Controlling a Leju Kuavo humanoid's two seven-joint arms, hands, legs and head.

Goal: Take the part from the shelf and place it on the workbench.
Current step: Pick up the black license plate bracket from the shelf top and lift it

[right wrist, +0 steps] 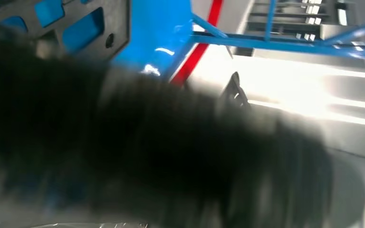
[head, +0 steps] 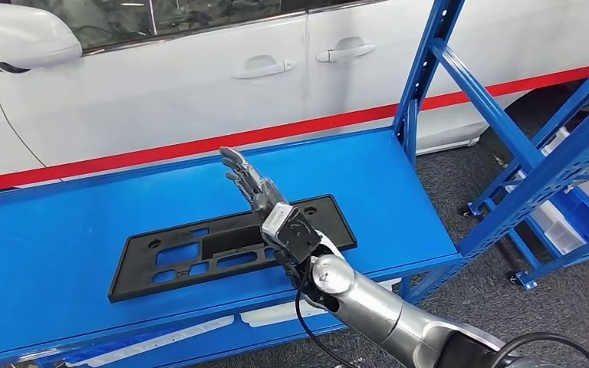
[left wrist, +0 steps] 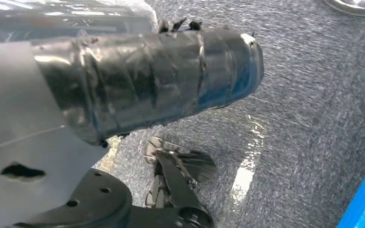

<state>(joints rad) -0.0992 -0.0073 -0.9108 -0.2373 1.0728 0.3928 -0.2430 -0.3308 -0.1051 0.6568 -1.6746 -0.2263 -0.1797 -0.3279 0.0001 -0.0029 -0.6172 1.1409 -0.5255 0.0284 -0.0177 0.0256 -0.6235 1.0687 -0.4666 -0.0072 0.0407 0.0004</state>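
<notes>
A flat black plastic part (head: pixel 199 253) with several cut-outs lies on the blue surface (head: pixel 61 230). My right hand (head: pixel 257 192) is raised above the part's right half, fingers stretched out and apart, holding nothing. In the right wrist view that hand (right wrist: pixel 147 156) is a dark blur, with a corner of the part (right wrist: pixel 76 28) behind it. My left hand (left wrist: pixel 28 118) hangs over grey carpet, its thumb sticking out with nothing in its grasp.
A white car (head: pixel 161 92) with a red stripe stands close behind the blue surface. A blue upright (head: pixel 422 69) rises at the surface's right end. Another blue rack (head: pixel 560 169) with white bins stands further right on grey carpet (head: pixel 468 192).
</notes>
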